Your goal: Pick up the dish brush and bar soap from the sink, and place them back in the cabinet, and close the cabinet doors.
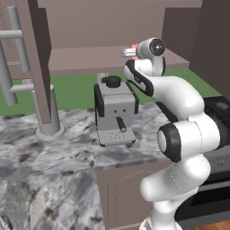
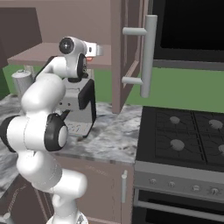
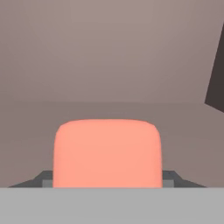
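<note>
- Gripper (image 3: pixel 107 181): jaws stand wide, clamped on the bar soap (image 3: pixel 107 152), one dark tip at each side of the block; its broad face runs crosswise between them.
- Soap is at the cabinet (image 1: pixel 90 60) shelf edge, judged just above the board; release turns on this gap.
- Beyond: bare shelf, back wall; cabinet doors (image 2: pixel 127 52) open.
</note>
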Robot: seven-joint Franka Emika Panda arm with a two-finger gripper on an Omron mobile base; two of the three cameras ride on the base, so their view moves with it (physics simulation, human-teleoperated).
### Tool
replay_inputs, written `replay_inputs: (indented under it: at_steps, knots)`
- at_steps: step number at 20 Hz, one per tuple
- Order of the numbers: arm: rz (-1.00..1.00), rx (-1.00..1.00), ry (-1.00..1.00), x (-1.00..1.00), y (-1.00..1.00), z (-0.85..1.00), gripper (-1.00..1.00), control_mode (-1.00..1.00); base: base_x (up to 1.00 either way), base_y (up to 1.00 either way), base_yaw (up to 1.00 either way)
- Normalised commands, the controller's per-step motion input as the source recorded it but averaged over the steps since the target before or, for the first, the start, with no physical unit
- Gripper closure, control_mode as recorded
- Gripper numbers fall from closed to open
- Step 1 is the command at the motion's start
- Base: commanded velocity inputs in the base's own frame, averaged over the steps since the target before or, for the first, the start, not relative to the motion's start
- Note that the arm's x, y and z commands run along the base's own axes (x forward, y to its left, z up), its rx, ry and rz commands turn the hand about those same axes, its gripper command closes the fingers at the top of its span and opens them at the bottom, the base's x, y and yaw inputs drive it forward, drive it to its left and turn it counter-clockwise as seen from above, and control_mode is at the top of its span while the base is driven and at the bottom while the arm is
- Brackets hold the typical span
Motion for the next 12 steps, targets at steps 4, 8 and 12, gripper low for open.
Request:
replay_inputs:
  at_steps: [4,8,12]
  knots:
    - [0.00,0.00,0.00,0.42,0.00,-0.01,1.00,-1.00,0.00,0.00,0.00]
    - [0.00,0.00,0.00,0.46,0.00,0.00,1.00,-1.00,0.00,0.00,0.00]
    - [0.00,0.00,0.00,0.32,0.00,-0.12,1.00,-1.00,0.00,0.00,0.00]
